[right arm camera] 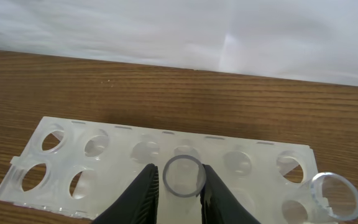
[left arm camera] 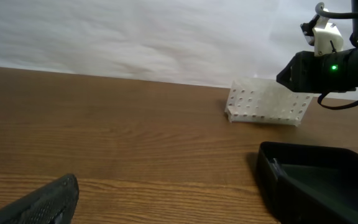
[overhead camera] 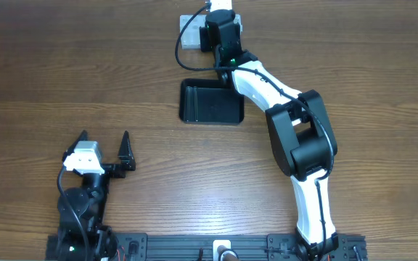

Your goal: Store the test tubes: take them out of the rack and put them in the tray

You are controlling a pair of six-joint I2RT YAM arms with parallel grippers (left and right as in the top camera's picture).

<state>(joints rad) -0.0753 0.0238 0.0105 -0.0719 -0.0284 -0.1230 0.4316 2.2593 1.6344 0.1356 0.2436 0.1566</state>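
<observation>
Where the rack (right arm camera: pixel 120 138) stands, the right pincer (right arm camera: pixel 179 170) seemingly grips a tube (right arm camera: pixel 166 184).

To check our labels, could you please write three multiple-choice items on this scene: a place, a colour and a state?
1. Where is the right end effector? A. over the clear plastic rack; B. low beside the left arm; C. at its own base.
2. What colour is the shallow rectangular tray? A. white; B. black; C. blue.
3. How is the left end effector? A. open; B. shut on a tube; C. shut on nothing.
Key: 1 A, its fingers close on a clear test tube in that rack; 2 B, it shows black in the top view; 3 A, its fingers stand spread apart.
</observation>
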